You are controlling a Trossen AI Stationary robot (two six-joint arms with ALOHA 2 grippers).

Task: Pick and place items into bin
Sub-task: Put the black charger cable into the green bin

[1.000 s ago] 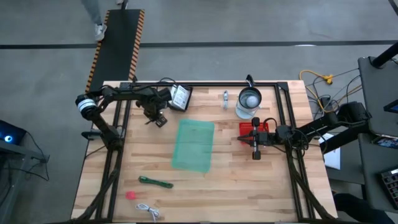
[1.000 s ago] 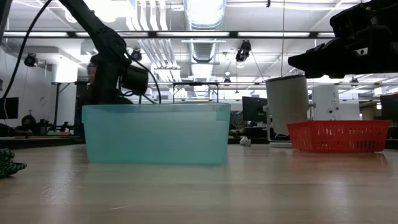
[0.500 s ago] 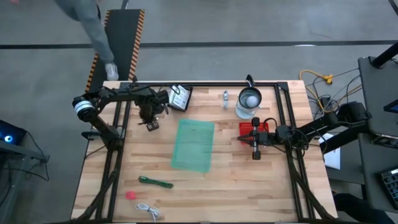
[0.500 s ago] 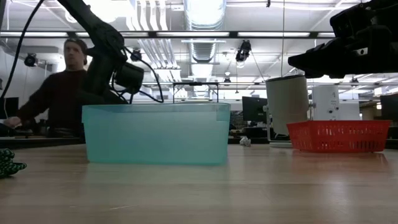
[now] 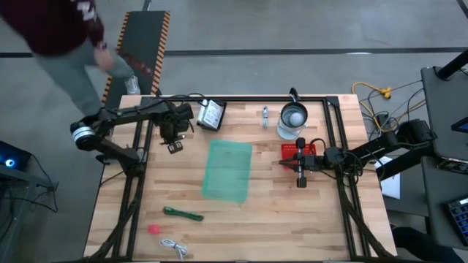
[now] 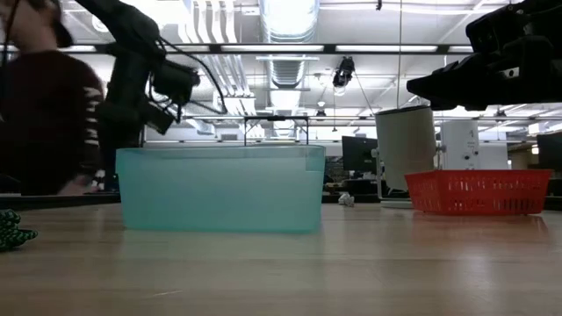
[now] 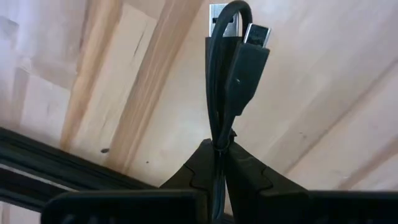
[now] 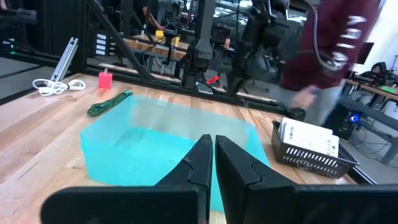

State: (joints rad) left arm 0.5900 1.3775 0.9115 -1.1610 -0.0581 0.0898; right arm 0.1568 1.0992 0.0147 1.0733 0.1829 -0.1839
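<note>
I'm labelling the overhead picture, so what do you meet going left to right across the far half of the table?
Left gripper shut on a black USB cable → dark mesh basket of white packets → small silver piece → grey-white container with dark rim → red mesh basket.

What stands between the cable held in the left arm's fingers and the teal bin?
Nothing visible does. The left gripper, shut on the black USB cable, hangs over bare wood beside the teal bin. The black basket sits off that path, farther back.
</note>
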